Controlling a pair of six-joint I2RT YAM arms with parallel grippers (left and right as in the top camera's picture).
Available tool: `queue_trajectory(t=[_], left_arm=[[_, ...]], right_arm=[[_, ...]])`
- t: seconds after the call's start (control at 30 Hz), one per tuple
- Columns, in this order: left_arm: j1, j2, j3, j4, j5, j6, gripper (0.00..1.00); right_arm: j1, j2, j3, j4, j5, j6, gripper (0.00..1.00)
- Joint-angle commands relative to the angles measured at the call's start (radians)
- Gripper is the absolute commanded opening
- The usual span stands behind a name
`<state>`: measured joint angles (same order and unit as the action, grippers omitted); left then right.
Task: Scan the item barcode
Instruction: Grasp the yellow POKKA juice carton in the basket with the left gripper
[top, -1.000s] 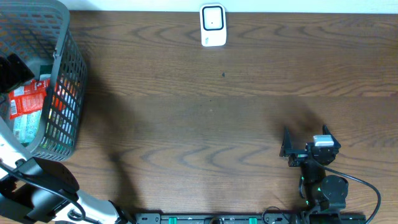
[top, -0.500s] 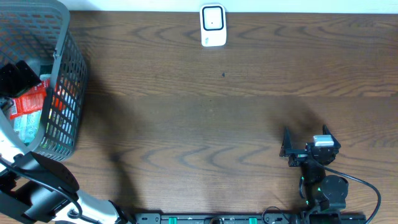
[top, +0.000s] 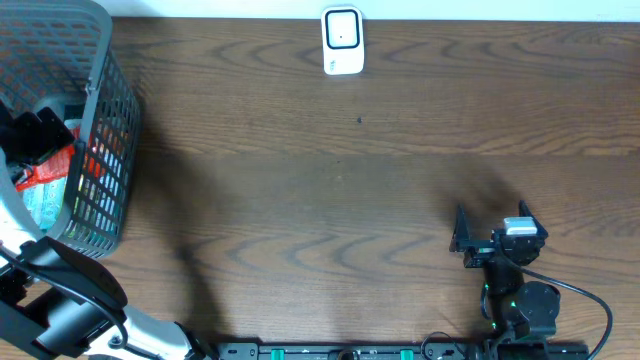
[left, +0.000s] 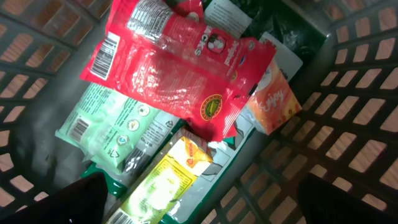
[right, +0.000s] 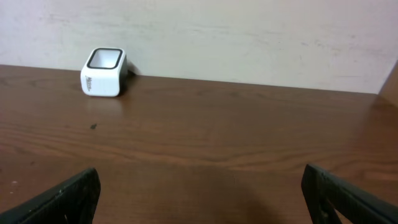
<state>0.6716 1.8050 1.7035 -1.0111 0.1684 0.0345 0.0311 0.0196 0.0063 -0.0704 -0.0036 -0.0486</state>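
At the near edge of the wooden table (top: 330, 190), toward its right side, the right gripper (right: 200, 183) is held well above bare wood, its two dark fingers (right: 65, 196) spread wide with nothing between them. Over at the near left corner, the left arm (top: 70, 300) rises from its base and reaches into the grey mesh basket (top: 105, 170) that stands at the table's left end. Inside the basket the left gripper (left: 200, 186) hangs above a heap of snack packets, its fingers (left: 74, 202) also wide apart and holding nothing. Closest beneath it lies a yellow packet (left: 165, 183), partly overlapping a pale green packet (left: 109, 127) whose barcode faces up at one end. A red packet (left: 180, 68) rests on top of the heap, lying at a slant across the green one, with a barcode showing near its end. Just beside it, an orange packet (left: 273, 102) leans toward the basket's mesh side, and a dark packet (left: 283, 28) lies beyond that. At the far edge of the table, well apart from the basket and both grippers, the small white scanner (top: 342, 40) stands upright close to the pale wall (right: 249, 31), its dark-rimmed window facing up.
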Motion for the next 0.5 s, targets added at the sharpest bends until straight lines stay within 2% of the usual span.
queue_trajectory(t=[0.0, 0.17, 0.3, 0.47], left_arm=[[0.002, 0.006, -0.005, 0.008, -0.012, 0.013, 0.98], [0.002, 0.006, -0.008, -0.001, -0.013, 0.014, 0.98], [0.002, 0.006, -0.038, 0.001, -0.087, 0.014, 0.98], [0.002, 0.006, -0.113, 0.060, -0.099, 0.014, 0.98]], right_arm=[[-0.004, 0.000, -0.001, -0.003, 0.006, -0.009, 0.99], [-0.004, 0.000, -0.001, -0.003, 0.006, -0.009, 0.99], [-0.004, 0.000, -0.001, -0.003, 0.006, -0.009, 0.99], [-0.004, 0.000, -0.001, -0.003, 0.006, -0.009, 0.99]])
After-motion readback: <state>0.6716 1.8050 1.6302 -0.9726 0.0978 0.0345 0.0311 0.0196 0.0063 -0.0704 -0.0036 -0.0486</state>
